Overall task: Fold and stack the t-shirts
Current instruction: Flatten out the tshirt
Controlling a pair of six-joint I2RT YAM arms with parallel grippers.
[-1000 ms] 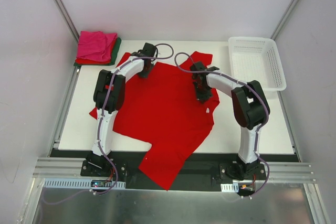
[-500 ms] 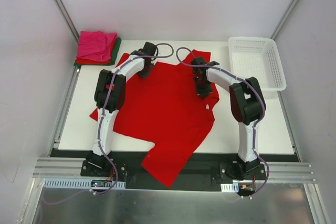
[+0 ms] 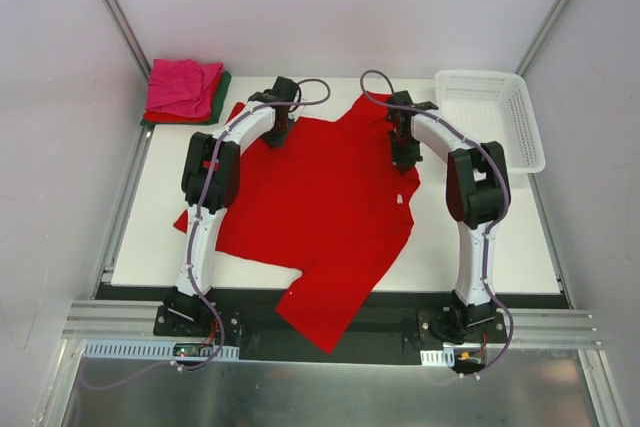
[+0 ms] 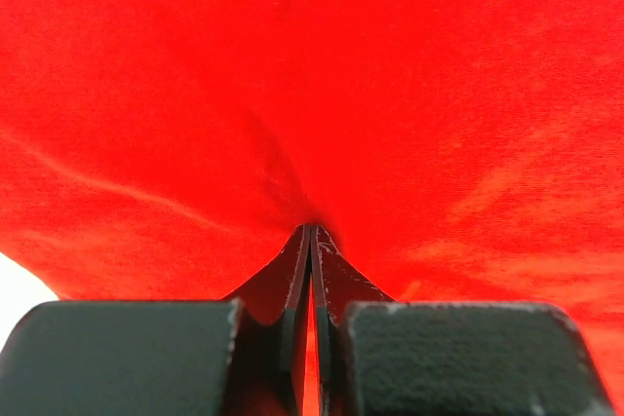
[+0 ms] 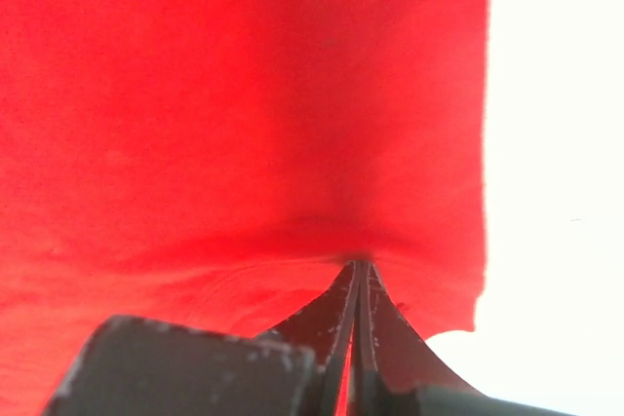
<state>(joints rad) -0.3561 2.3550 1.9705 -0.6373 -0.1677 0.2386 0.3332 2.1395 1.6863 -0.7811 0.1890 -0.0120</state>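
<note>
A large bright red t-shirt [image 3: 320,207] lies spread over the white table, its lower part hanging over the near edge. My left gripper [image 3: 276,135] is shut on the shirt's far left part; in the left wrist view [image 4: 312,233] the jaws pinch red cloth [image 4: 312,94]. My right gripper [image 3: 404,159] is shut on the shirt's far right part; in the right wrist view [image 5: 359,265] the jaws pinch red cloth [image 5: 244,124] near its right edge. A folded stack with a magenta pink shirt [image 3: 185,87] on top of red and dark green ones [image 3: 222,92] sits at the far left corner.
A white plastic lattice basket [image 3: 490,117] stands at the far right corner of the table [image 3: 480,237]. Slanted metal frame posts rise at the back left and back right.
My right gripper has moved toward the far right, pulling the shirt's right shoulder outward and flattening it. My left gripper has stayed in place.
</note>
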